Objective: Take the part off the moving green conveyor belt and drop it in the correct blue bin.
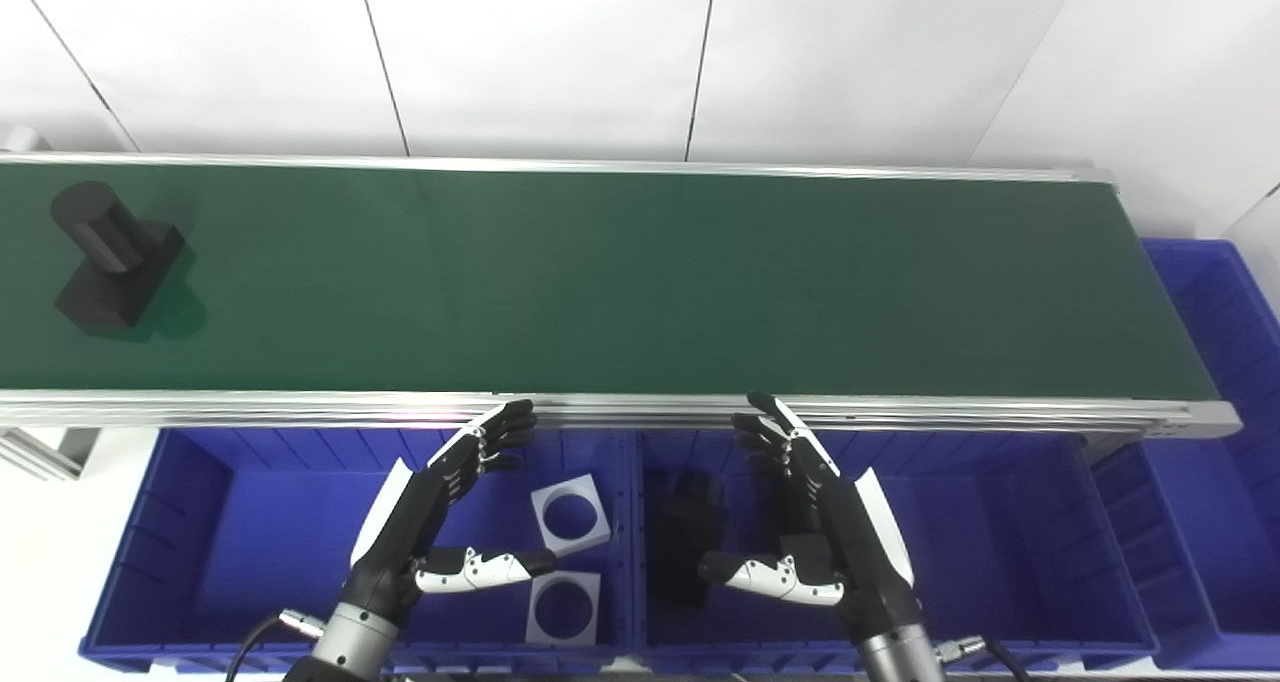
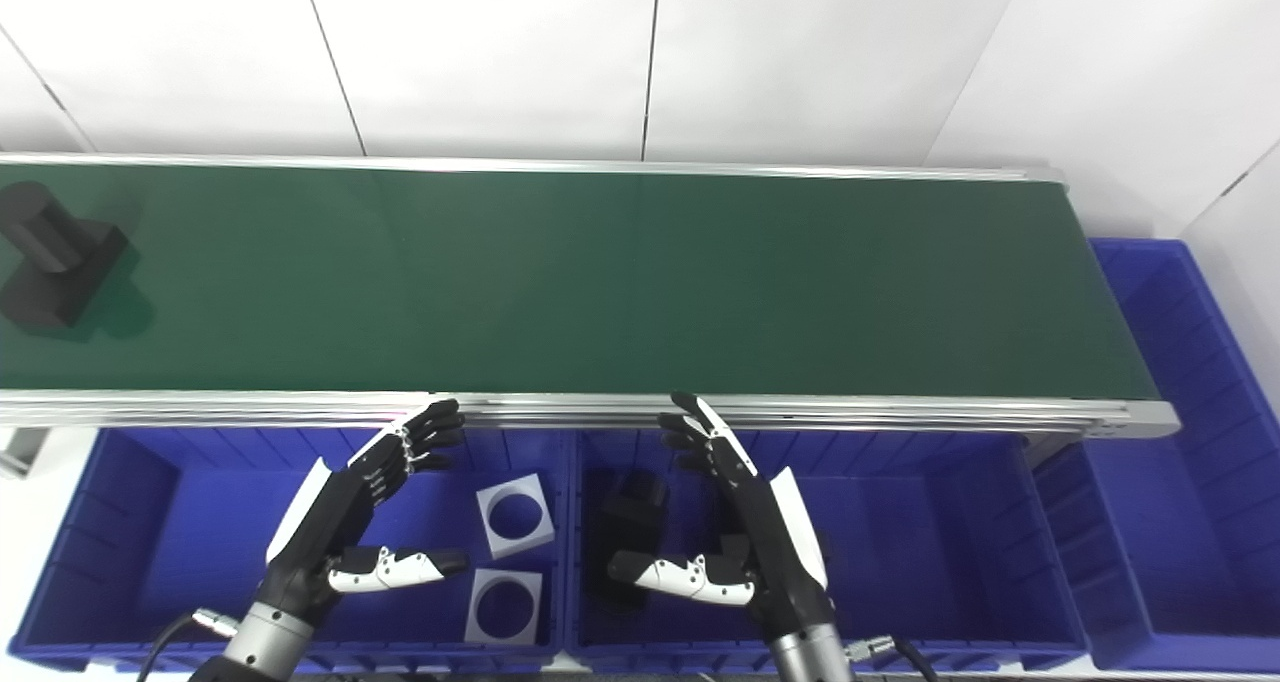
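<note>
A black part (image 1: 112,252), a cylinder on a square block, lies on the green conveyor belt (image 1: 640,282) at its far left; it also shows in the right eye view (image 2: 52,254). My left hand (image 1: 440,512) is open and empty above the left blue bin (image 1: 200,552). My right hand (image 1: 810,522) is open and empty above the middle blue bin (image 1: 1000,552). Both hands hover just in front of the belt's near rail, far from the part.
Two white square plates with round holes (image 1: 570,512) (image 1: 563,607) lie in the left bin. A black part (image 1: 685,537) lies in the middle bin. A third blue bin (image 1: 1220,442) stands at the belt's right end. A white wall is behind.
</note>
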